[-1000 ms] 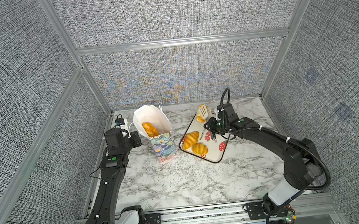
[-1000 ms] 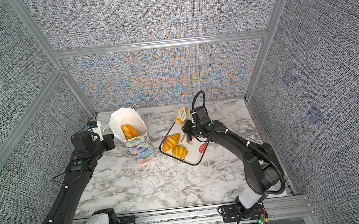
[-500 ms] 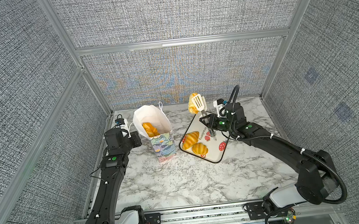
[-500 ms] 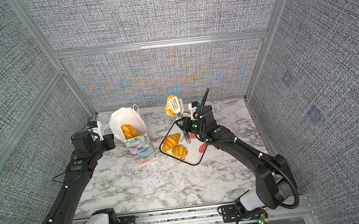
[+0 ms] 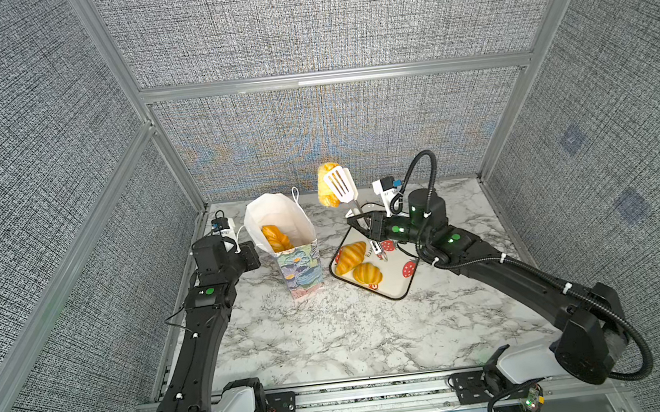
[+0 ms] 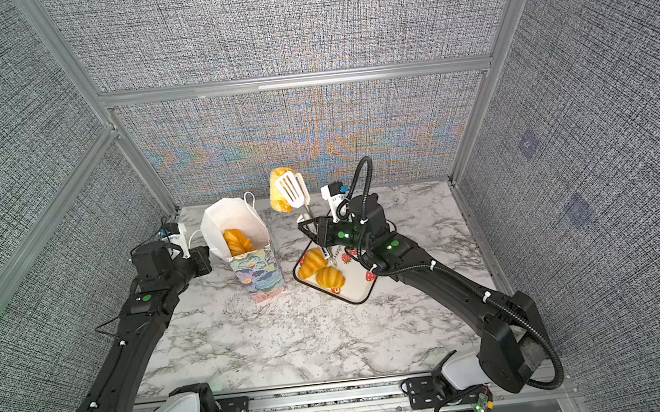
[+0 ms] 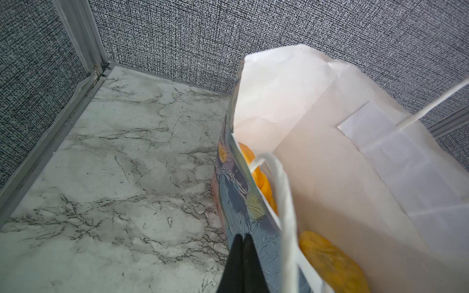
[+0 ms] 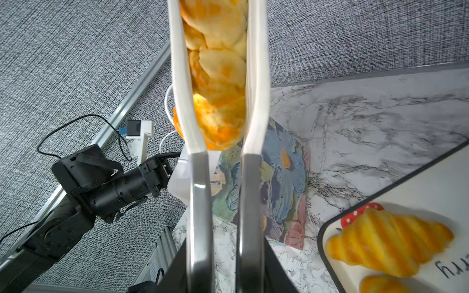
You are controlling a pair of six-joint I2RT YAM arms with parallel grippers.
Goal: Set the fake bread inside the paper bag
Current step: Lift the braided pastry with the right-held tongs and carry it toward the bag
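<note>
Overhead, in both top views: right gripper (image 5: 365, 228) clamped on the steel handles of the white slotted plastic tongs (image 5: 340, 184). The tongs stand up from it, and their blades squeeze a glossy golden braided toy bun (image 5: 325, 193), which is held above the gripper, clear of the grey-veined marble tabletop (image 5: 334, 340). The tall floral-print paper bag (image 5: 300, 262), white inside, stands upright between the two grippers with its mouth open; an orange croissant (image 5: 276, 237) shows inside. The white strawberry-print tray with black rim (image 5: 397, 295) lies under the right gripper and carries a long golden croissant (image 5: 350, 257) and a short golden croissant (image 5: 366, 273). Left gripper (image 5: 253, 252) touches the bag's wall near the rim.

Left wrist view: black fingers (image 7: 236, 256) are pressed together against the bag's printed wall; whether paper is pinched, cannot tell. White cord handle (image 7: 284, 203) runs just beside them, and orange bread shows inside the bag.

Right wrist view: tong arms are drawn narrow, with the bun wedged between the blades beyond the gripper. The bag stands behind the tongs, and the tray is near the gripper.
</note>
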